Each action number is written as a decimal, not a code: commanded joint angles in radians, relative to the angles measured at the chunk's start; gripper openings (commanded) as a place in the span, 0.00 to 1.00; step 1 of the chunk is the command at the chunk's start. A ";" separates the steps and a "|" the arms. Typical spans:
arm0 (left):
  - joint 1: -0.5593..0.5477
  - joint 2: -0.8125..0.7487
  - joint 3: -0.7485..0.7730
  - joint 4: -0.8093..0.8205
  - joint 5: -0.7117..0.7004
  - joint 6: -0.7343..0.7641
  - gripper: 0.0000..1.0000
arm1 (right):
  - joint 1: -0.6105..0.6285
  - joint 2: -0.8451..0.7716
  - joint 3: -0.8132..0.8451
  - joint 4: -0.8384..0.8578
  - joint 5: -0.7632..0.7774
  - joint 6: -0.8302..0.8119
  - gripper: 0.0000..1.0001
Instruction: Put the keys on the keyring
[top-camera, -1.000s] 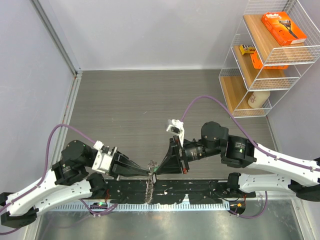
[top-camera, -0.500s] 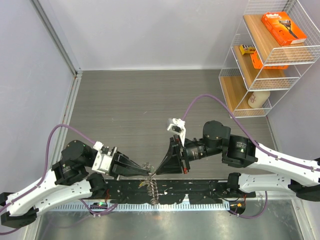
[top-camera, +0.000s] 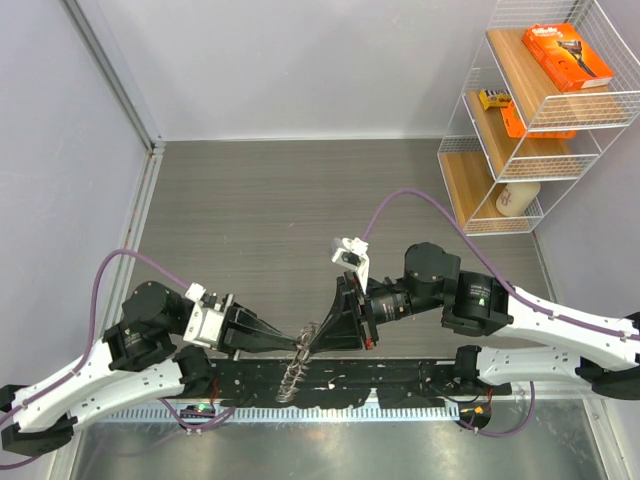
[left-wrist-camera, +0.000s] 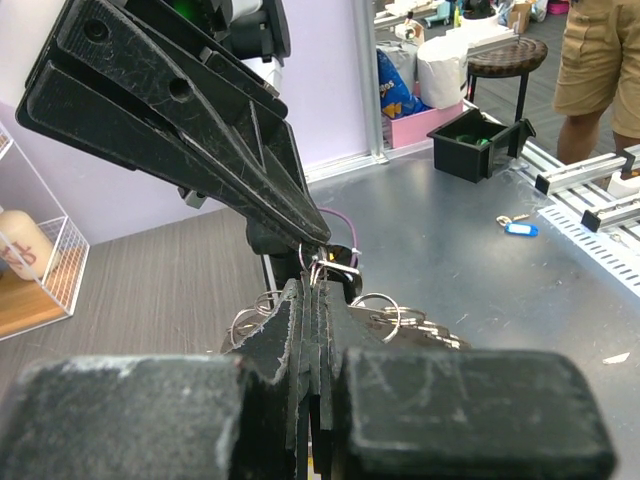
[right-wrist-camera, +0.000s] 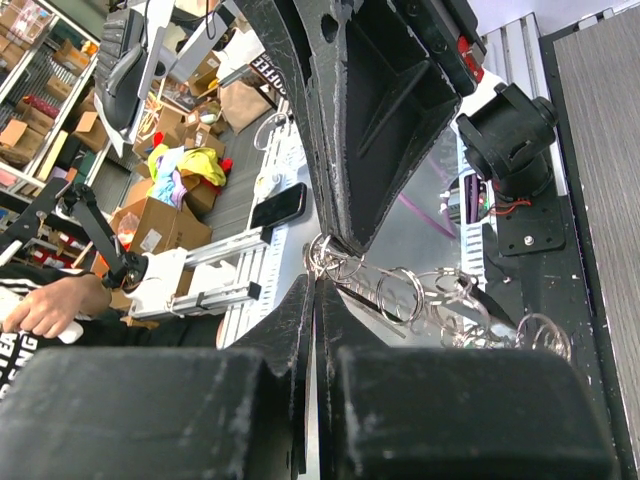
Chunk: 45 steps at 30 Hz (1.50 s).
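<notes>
Meeting tip to tip, left gripper (top-camera: 294, 344) and right gripper (top-camera: 314, 344) each clamp the keyring (top-camera: 295, 372); threading seems underway, but whether a key is on is unclear.

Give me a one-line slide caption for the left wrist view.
Both shut, left claw and right claw meet tip to tip on the keyring, linked metal rings fanned alongside.

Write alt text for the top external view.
Two robot arms meet tip to tip over the near edge of the table, the left gripper and right gripper both shut on the keyring, a chain of metal rings hanging below. A wire shelf stands far right.
</notes>
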 joint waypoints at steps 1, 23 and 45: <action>-0.002 -0.011 0.001 0.054 -0.031 0.010 0.00 | 0.016 -0.009 0.048 0.068 0.021 0.027 0.06; -0.002 -0.048 -0.037 0.115 -0.189 -0.026 0.00 | 0.062 0.059 0.122 0.031 0.189 0.076 0.06; 0.000 -0.086 -0.175 0.407 -0.335 -0.061 0.00 | 0.114 0.215 0.383 -0.197 0.338 0.062 0.06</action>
